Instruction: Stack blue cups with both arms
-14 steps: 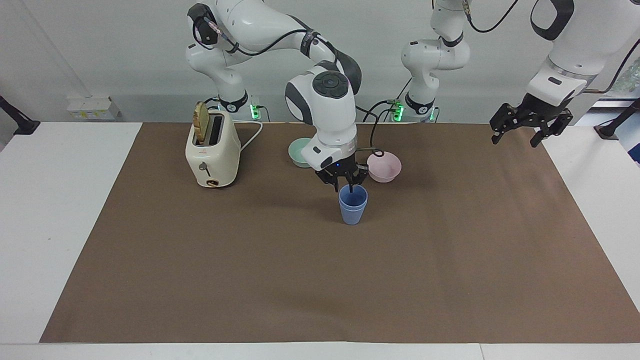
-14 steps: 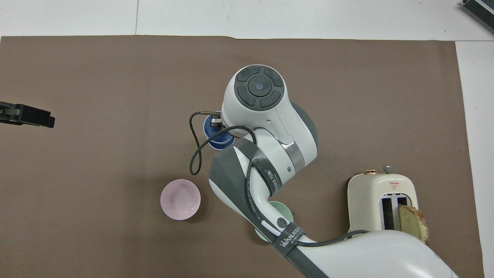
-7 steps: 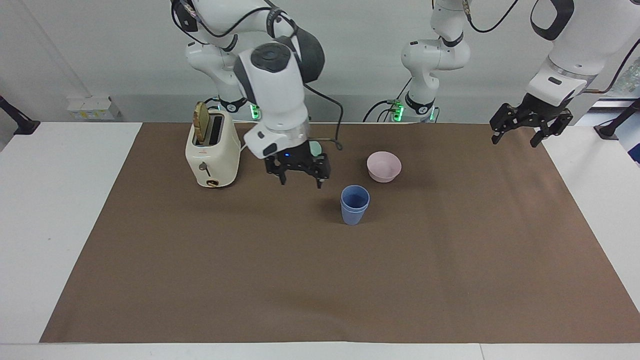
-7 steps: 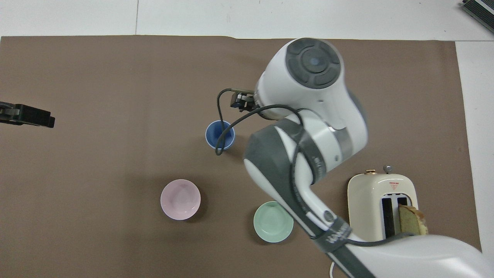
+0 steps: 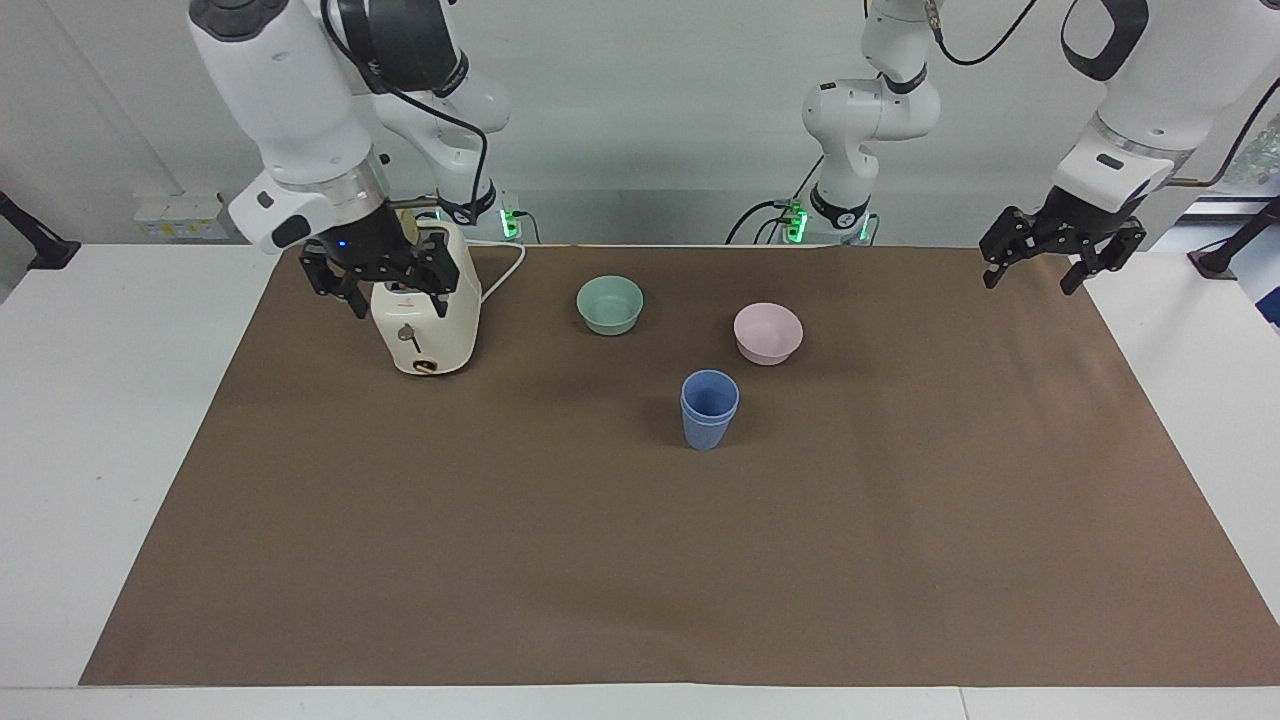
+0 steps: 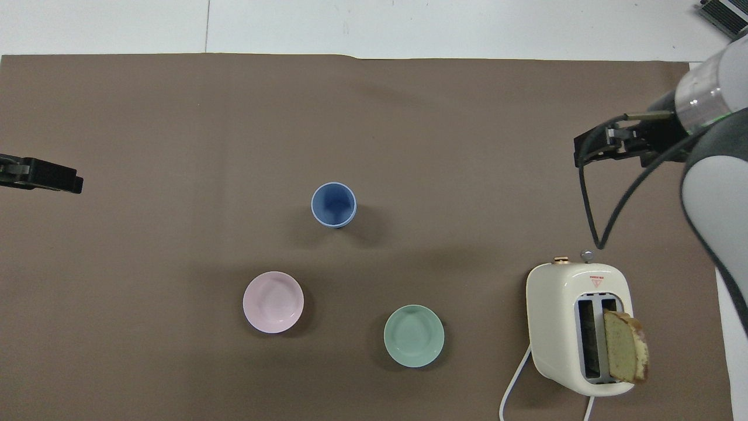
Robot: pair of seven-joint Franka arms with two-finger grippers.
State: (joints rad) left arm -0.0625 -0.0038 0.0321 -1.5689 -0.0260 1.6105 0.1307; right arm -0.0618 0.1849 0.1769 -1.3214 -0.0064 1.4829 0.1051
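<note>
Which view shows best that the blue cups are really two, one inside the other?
The facing view: the cups are seen from the side, with two rims, one just above the other. The overhead view looks down into the cups, so mostly the top rim and the inside show.

Right gripper (image 5: 380, 280) now open, high over mat.

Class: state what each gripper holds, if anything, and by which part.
Nothing is held. The left gripper and right gripper are open; the blue cups stand stacked.
</note>
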